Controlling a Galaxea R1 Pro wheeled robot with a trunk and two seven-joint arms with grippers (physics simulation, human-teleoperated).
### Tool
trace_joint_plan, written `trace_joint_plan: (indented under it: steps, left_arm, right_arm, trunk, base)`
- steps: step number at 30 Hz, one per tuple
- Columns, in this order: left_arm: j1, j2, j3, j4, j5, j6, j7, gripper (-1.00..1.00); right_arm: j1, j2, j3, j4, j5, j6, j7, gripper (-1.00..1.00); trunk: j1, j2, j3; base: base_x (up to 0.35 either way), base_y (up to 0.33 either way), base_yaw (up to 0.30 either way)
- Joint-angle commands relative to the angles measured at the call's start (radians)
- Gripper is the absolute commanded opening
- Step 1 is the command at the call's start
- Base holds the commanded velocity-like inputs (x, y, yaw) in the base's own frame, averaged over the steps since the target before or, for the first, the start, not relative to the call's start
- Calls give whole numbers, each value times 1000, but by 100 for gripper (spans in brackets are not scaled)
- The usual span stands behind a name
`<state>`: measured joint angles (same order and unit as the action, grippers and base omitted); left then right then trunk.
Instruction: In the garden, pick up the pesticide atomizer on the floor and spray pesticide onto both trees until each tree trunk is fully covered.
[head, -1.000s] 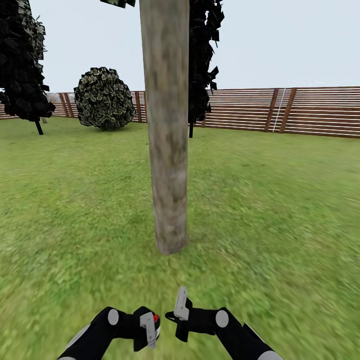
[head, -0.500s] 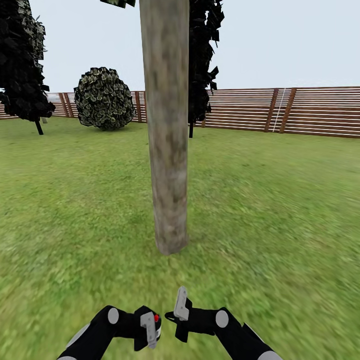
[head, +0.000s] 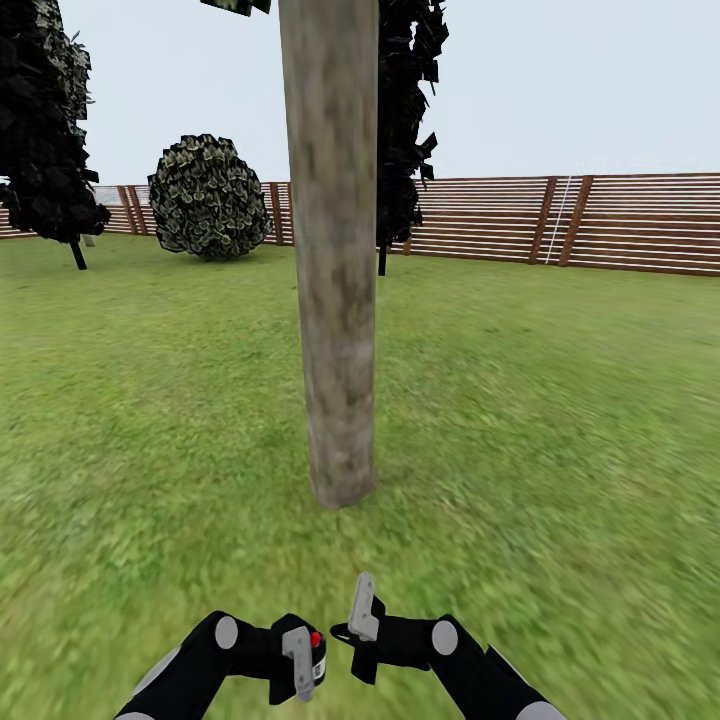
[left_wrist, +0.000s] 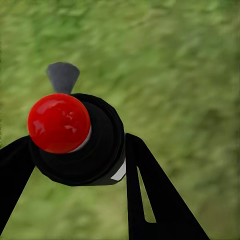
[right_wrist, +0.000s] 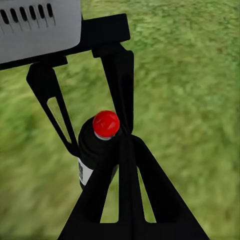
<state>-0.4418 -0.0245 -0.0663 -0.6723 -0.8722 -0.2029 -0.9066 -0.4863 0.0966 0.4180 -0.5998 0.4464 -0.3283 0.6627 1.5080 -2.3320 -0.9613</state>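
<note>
Gripping atomizer (left_wrist: 75, 140), left fingers (left_wrist: 145, 200); right fingers' (right_wrist: 122, 200) state unclear; trunk (head: 335, 300) top cropped.

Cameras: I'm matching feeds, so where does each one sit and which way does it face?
Head view: on the head, looking forward and down at the trunk; both arms show.
Left wrist view: along the left gripper, clamping the sprayer over grass.
Right wrist view: along the right gripper, facing the sprayer.
Shared: sprayer, grass.

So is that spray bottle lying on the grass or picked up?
Picked up: the bottle sits between the left gripper's fingers, above the grass.
</note>
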Motion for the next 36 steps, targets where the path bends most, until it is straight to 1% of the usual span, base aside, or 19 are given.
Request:
trace_joint_plan:
  steps: [1, 16, 26, 36]
  left_arm:
    - [0, 0, 0, 0, 1, -2, 0, -100]
    - [0, -2, 1, -1, 8, -6, -15, -100]
    - [0, -16, 2, -3, 10, -6, -15, -100]
    - [-2, -15, 2, -3, 13, -6, -15, -100]
  right_arm:
    - [0, 0, 0, 0, 0, 0, 0, -100]
    - [0, 0, 1, 1, 0, 0, 0, -100]
    - [0, 0, 1, 2, 0, 0, 0, -100]
    - [0, 0, 1, 2, 0, 0, 0, -100]
  trunk:
    - [0, 0, 0]
    - [0, 0, 0]
    - [0, 0, 0]
    - [0, 0, 0]
  base:
    - [0, 0, 0]
    - [0, 0, 0]
    - [0, 0, 0]
    - [0, 0, 0]
